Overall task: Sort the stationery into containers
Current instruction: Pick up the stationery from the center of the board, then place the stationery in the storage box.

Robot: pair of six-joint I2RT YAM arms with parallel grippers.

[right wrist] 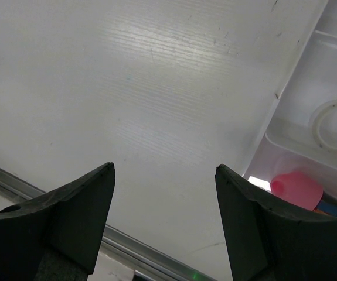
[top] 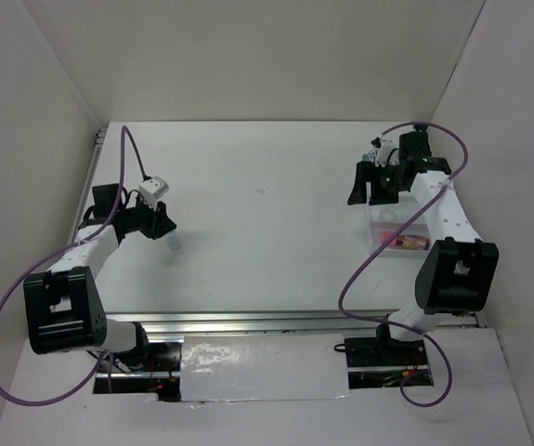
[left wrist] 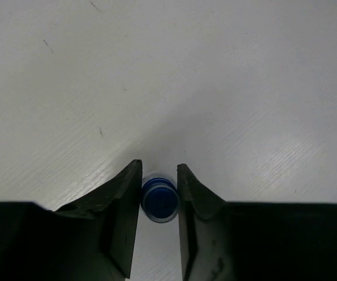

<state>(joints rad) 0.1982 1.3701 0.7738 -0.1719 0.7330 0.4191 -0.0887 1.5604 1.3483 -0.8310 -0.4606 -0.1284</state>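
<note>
The tiny blue-capped white bottle (left wrist: 159,199) stands on the table between my left gripper's (left wrist: 159,167) jaws, which touch its cap on both sides. In the top view the bottle (top: 175,243) is at the tip of the left gripper (top: 162,226). My right gripper (right wrist: 165,170) is open and empty, held above the table just left of the white tray (right wrist: 291,76). The tray (top: 378,243) holds the pink tube (right wrist: 297,188) and the translucent ring (right wrist: 335,124) in separate compartments. A bit of blue (right wrist: 330,206) shows beside the tube. The blue pots are otherwise hidden.
White walls close in the table on the left, back and right. An aluminium rail (top: 276,321) runs along the near edge. The right arm (top: 443,218) reaches over the tray.
</note>
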